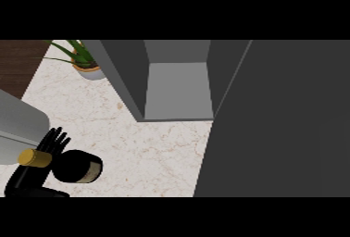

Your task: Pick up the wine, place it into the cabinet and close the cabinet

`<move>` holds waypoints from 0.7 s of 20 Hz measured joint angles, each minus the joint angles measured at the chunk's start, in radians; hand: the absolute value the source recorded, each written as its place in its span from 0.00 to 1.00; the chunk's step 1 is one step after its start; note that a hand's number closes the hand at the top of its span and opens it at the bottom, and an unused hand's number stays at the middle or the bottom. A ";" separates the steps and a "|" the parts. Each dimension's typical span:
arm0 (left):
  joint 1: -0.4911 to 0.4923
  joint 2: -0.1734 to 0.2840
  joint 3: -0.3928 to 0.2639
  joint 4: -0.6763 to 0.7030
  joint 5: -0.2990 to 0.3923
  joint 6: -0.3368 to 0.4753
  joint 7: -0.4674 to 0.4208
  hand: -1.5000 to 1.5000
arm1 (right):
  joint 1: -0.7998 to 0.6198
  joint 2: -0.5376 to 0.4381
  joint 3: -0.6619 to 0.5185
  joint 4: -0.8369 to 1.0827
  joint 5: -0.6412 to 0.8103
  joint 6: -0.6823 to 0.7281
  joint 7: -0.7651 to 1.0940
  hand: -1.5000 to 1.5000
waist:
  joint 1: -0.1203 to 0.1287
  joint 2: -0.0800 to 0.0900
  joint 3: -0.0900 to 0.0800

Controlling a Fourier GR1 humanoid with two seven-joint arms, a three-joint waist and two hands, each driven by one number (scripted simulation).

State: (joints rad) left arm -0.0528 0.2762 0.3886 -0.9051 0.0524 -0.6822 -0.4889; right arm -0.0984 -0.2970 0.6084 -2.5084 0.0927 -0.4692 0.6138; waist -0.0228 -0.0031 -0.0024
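On the marble counter [137, 143] the wine bottle [77, 166] lies on its side at the near left, its dark base turned to the right and its gold-capped neck [34, 158] pointing left. The left hand [49, 147] stands just beside it, fingers straight and spread upward, touching the neck region without curling round it. The grey cabinet [176, 88] stands farther back at centre, its interior showing, and its wide open door [280, 125] fills the right side of the view. A potted plant [85, 62] sits at the far left, near the cabinet's left wall. A pale grey object [17, 125] occupies the left edge. The right hand does not show.
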 measured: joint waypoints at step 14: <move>-0.086 -0.009 -0.079 0.163 -0.017 0.036 -0.085 0.00 | 0.040 -0.046 0.033 0.003 -0.002 -0.032 -0.060 0.00 | 0.000 -0.001 0.000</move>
State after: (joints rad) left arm -0.1386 0.2675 0.3098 -0.7425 0.0353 -0.6462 -0.5742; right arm -0.0581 -0.3431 0.6414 -2.5055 0.0909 -0.5011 0.5534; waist -0.0228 -0.0040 -0.0021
